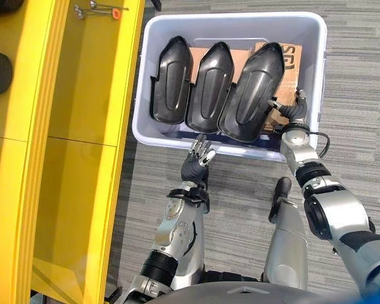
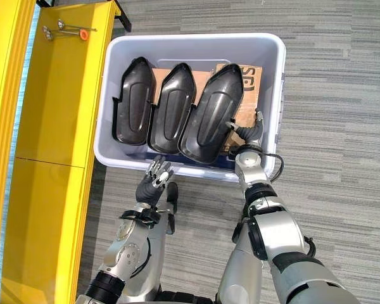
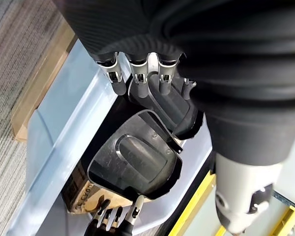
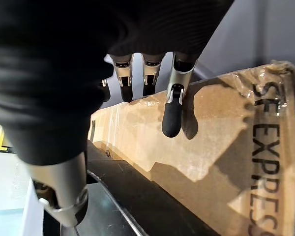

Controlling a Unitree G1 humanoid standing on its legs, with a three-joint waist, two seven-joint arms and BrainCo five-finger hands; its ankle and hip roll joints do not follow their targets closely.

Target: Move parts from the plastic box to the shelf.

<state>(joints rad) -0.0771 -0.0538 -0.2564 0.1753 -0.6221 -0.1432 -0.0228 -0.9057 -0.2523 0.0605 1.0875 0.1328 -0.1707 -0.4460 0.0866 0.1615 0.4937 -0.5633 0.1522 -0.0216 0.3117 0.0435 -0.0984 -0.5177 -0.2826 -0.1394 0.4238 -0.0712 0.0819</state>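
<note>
Three black parts (image 1: 210,85) lie side by side in the plastic box (image 1: 304,28) beside the yellow shelf (image 1: 88,95); right robot hand (image 1: 292,109), fingers relaxed, should curl under the nearest part's edge while the open left robot hand (image 1: 200,154) steadies its near end.

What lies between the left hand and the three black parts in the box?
In the left eye view, the plastic box's near wall stands between the left hand, open outside it, and the black parts inside.

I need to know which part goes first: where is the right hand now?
The right hand is inside the plastic box at its right end, beside the rightmost black part, over the cardboard.
</note>
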